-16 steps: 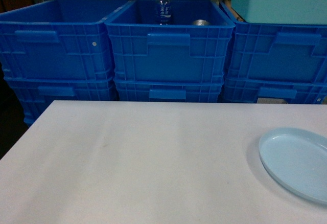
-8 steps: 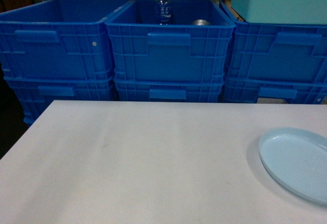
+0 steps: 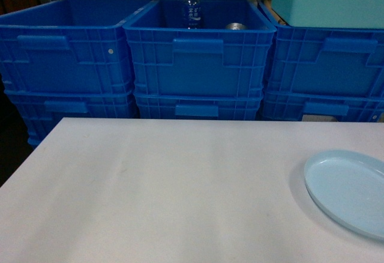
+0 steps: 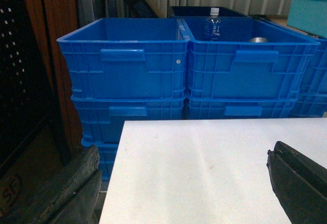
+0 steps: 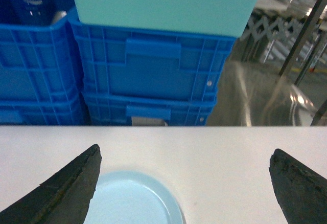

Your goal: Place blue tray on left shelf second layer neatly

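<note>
Tray (image 5: 132, 201) is seen flat on the table's (image 3: 180, 185) right side, below the wide-spread right gripper (image 5: 184, 183); left gripper (image 4: 184, 183), equally spread, is farther off.

No text can be read. A label is seen on the bottle (image 3: 191, 8) in the middle crate (image 3: 198, 59), but its print is too small and blurred to be made out.

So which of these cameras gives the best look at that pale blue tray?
The head view: the blue tray lies on the white table at the right, most of its oval showing. The right wrist view catches only its far part, between the open right end effector's fingers. The left wrist view misses it.
</note>
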Robot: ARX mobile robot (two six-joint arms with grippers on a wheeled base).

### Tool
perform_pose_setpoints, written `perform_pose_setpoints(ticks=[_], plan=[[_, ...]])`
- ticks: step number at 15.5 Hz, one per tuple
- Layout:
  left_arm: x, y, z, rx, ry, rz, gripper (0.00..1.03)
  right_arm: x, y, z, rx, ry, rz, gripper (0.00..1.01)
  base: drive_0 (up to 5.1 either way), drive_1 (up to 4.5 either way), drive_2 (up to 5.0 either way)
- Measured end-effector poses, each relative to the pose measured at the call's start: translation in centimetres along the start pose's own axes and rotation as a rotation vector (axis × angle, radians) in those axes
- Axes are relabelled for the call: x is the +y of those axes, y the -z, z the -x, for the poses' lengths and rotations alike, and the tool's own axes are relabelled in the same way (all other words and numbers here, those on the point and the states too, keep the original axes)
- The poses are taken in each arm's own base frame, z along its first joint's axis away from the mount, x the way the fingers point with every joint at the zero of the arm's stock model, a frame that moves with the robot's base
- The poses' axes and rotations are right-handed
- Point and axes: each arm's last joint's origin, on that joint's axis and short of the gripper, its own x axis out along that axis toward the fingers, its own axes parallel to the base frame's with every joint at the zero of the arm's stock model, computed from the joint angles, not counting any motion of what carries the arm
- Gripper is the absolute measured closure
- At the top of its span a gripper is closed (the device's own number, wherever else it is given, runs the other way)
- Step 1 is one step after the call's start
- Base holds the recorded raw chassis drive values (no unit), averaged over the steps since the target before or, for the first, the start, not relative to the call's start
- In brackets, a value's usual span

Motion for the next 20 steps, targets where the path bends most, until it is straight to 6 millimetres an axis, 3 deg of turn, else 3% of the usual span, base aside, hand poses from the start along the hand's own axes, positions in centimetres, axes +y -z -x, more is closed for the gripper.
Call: perform_pose_setpoints(ticks=[2, 4, 6, 7, 14, 18, 20], plan=[[0.0, 0.0, 0.0, 0.0, 0.0, 0.0, 0.05, -0.2, 0.2, -1.1, 0.022, 0.005, -0.002, 0.03, 0.0, 0.0, 0.0], [0.0, 0.0, 0.0, 0.0, 0.0, 0.0, 0.05, -0.4, 0.9, -4.1, 0.075, 0.024, 0.021, 0.03, 0.0, 0.0, 0.0], [0.0, 0.0, 0.0, 0.0, 0.0, 0.0, 0.05, -0.6, 5.5, -9.3, 0.278, 0.032, 0.029, 0.03, 0.0, 0.0, 0.0], [0.0, 0.0, 0.0, 0.0, 0.0, 0.0, 0.05, -0.8, 6.4, -10.1, 0.324, 0.031, 0.027, 0.03, 0.0, 0.0, 0.0], [0.0, 0.0, 0.0, 0.0, 0.0, 0.0, 0.05, -0.4, 10.4, -10.7, 0.605, 0.078, 0.012, 0.03, 0.0, 0.0, 0.0], [0.0, 0.0, 0.0, 0.0, 0.0, 0.0, 0.05, 1.1, 10.9, -10.6, 0.673, 0.07, 0.025, 0.03, 0.0, 0.0, 0.0], [0.0, 0.0, 0.0, 0.0, 0.0, 0.0, 0.05, 0.8, 12.1, -10.6, 0.728, 0.091, -0.007, 0.03, 0.0, 0.0, 0.0]])
